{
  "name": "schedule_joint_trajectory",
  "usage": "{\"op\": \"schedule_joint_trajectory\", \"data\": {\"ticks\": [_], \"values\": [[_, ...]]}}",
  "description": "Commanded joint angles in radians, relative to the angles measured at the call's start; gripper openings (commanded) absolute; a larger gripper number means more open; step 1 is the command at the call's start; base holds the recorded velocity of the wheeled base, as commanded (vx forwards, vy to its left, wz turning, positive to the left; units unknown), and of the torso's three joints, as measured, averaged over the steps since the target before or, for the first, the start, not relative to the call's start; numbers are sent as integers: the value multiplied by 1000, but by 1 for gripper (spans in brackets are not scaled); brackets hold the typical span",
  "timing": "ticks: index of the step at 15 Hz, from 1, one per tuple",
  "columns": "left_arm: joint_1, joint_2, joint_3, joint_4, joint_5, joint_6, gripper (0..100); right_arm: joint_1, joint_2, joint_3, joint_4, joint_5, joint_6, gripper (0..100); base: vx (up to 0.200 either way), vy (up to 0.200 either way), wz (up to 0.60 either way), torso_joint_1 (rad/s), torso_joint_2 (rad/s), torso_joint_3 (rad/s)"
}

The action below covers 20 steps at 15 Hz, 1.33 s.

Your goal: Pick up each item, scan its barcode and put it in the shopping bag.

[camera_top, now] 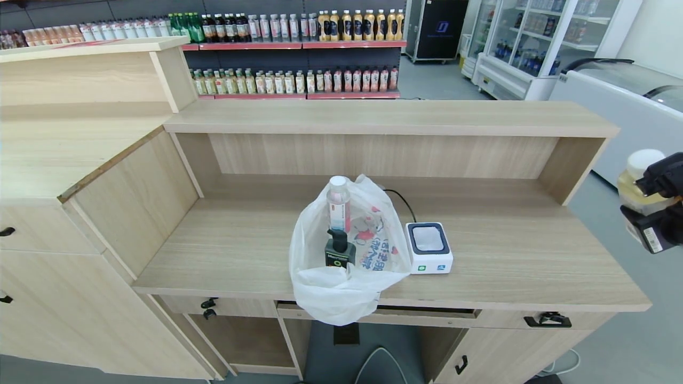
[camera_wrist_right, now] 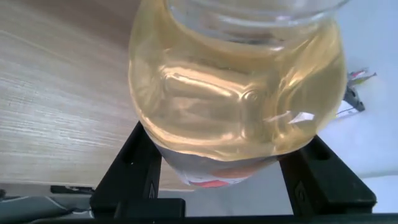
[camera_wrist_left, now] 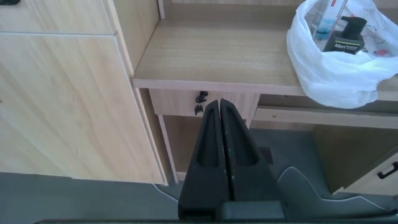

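My right gripper [camera_top: 659,205] is off the counter's right end, shut on a bottle of yellow liquid [camera_top: 637,186] with a white cap; the bottle [camera_wrist_right: 236,93] sits between its black fingers [camera_wrist_right: 134,168]. The white shopping bag [camera_top: 341,256] stands open at the counter's front middle, holding a clear bottle with a pink label [camera_top: 338,205] and a dark pump bottle [camera_top: 339,250]. Right of the bag sits the white barcode scanner [camera_top: 428,247]. My left gripper [camera_wrist_left: 221,112] hangs shut below the counter's front left; the bag [camera_wrist_left: 339,59] is farther off.
The wooden counter [camera_top: 507,250] has a raised back ledge and a taller side unit [camera_top: 80,133] on the left. Drawers with black handles [camera_top: 547,320] run under its front edge. Shelves of drinks [camera_top: 293,53] and fridges [camera_top: 528,42] stand behind.
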Motion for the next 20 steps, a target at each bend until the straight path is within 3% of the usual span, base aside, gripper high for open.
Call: {"op": "schedule_joint_trajectory", "data": {"ticks": [1, 4, 7, 11, 20], "values": [[1, 0, 0, 0, 0, 0, 0, -1, 29, 6, -32, 4, -18, 0, 0, 0, 600, -2, -2, 7], [1, 0, 0, 0, 0, 0, 0, -4, 38, 17, -75, 46, -58, 0, 0, 0, 600, -1, 4, 4], [1, 0, 0, 0, 0, 0, 0, -43, 72, 19, -126, 288, -95, 0, 0, 0, 0, 0, 0, 0], [1, 0, 0, 0, 0, 0, 0, -81, 133, 22, -127, 512, -136, 0, 0, 0, 0, 0, 0, 0], [1, 0, 0, 0, 0, 0, 0, -81, 224, 19, -132, 762, -230, 0, 0, 0, 0, 0, 0, 0]]}}
